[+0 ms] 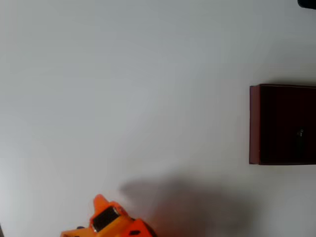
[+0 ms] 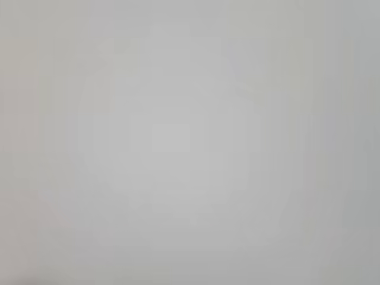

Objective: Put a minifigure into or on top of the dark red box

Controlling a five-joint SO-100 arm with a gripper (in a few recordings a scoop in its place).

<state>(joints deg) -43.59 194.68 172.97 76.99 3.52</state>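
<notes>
While the orange arm (image 1: 111, 222) sits far left of the dark red box (image 1: 254, 123), we judge a faint speck inside it (image 1: 300, 132) may be the minifigure; we cannot tell the gripper's state.

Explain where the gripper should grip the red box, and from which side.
Probably by the thin left wall of the box, as the overhead view shows it, coming straight down with one finger inside and one outside. The box lies open upward and looks far too wide to span, and that wall faces bare table.
</notes>
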